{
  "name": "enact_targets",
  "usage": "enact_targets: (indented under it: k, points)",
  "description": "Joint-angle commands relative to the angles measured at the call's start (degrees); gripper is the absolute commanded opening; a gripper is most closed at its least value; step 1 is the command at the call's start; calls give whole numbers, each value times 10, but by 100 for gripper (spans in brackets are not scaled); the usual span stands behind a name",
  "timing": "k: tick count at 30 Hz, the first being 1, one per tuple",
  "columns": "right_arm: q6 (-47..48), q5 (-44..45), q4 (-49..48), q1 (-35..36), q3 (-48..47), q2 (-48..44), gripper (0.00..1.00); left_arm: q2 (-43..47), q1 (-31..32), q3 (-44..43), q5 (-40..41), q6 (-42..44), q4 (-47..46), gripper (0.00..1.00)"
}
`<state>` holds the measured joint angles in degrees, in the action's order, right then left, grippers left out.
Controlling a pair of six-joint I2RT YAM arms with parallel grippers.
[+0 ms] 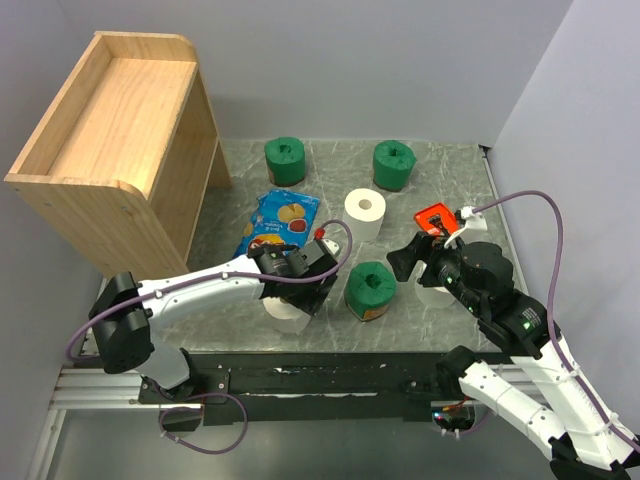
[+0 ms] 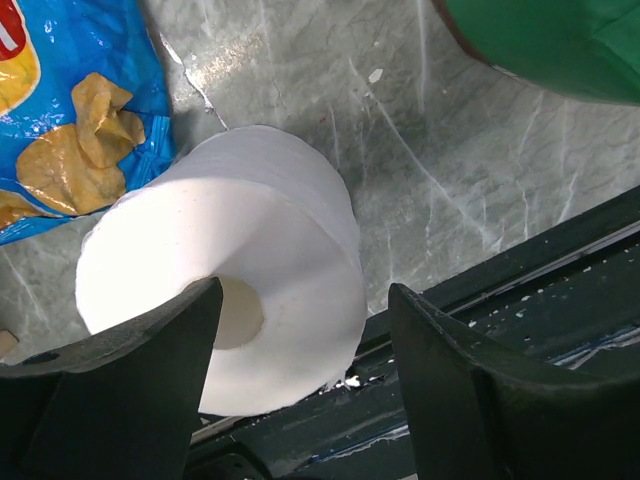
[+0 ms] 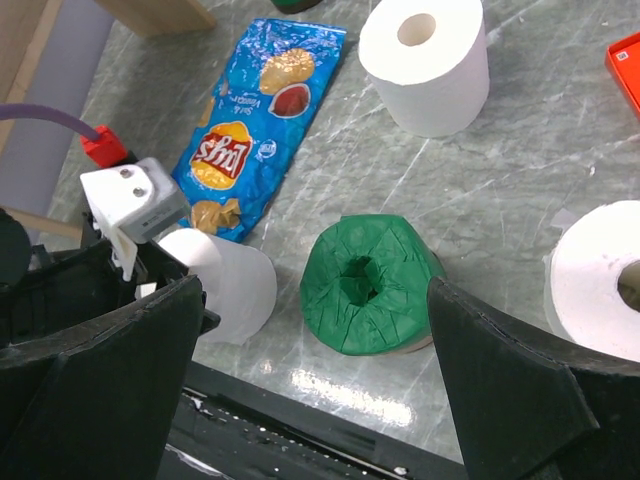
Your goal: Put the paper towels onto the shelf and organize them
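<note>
The left gripper [image 2: 300, 370] is being closed, still empty, over a white paper towel roll [image 2: 230, 290], which is resting just beside the blue chip bag [image 2: 70, 120]. A grasp is seemingly being prepared. Lowering, gripping and carrying to the shelf [image 1: 90, 225] are being called for next. The right gripper [image 3: 315, 290] is being held open, empty.

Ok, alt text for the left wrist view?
The open left claw hangs over a white paper towel roll, its hollow core facing the camera, on the grey marbled table. A blue chip bag lies upper left, a green roll upper right.
</note>
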<state>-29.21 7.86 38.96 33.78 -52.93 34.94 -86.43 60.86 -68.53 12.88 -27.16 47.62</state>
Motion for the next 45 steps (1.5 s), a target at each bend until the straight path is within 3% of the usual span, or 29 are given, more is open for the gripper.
enact_targets:
  k: [1, 6, 16, 21, 26, 36, 40, 45]
  points:
    - [11, 6, -26, 4, 5, -6, 100, -11, 1, 8, -4, -19, -25, 73]
    - [15, 8, -26, 3, 5, -5, 100, -24, 1, 16, -2, -20, -38, 70]
    - [15, 16, -21, 2, 7, -8, 99, -13, 1, 9, 13, -27, -26, 44]
    - [15, 17, -20, 2, 2, -7, 100, 6, 1, -40, 40, -27, 12, 42]
    - [15, 15, -21, 2, -7, -4, 99, 19, 1, -157, 99, -1, 83, 41]
    - [16, 1, -25, 3, -31, 8, 100, -33, -17, -454, 319, 119, 145, 36]
    - [13, -6, -21, 3, -31, 0, 99, -56, -54, -575, 364, 189, 112, 36]
    - [5, -16, -16, 2, -29, -13, 100, -57, -93, -622, 422, 307, 7, 37]
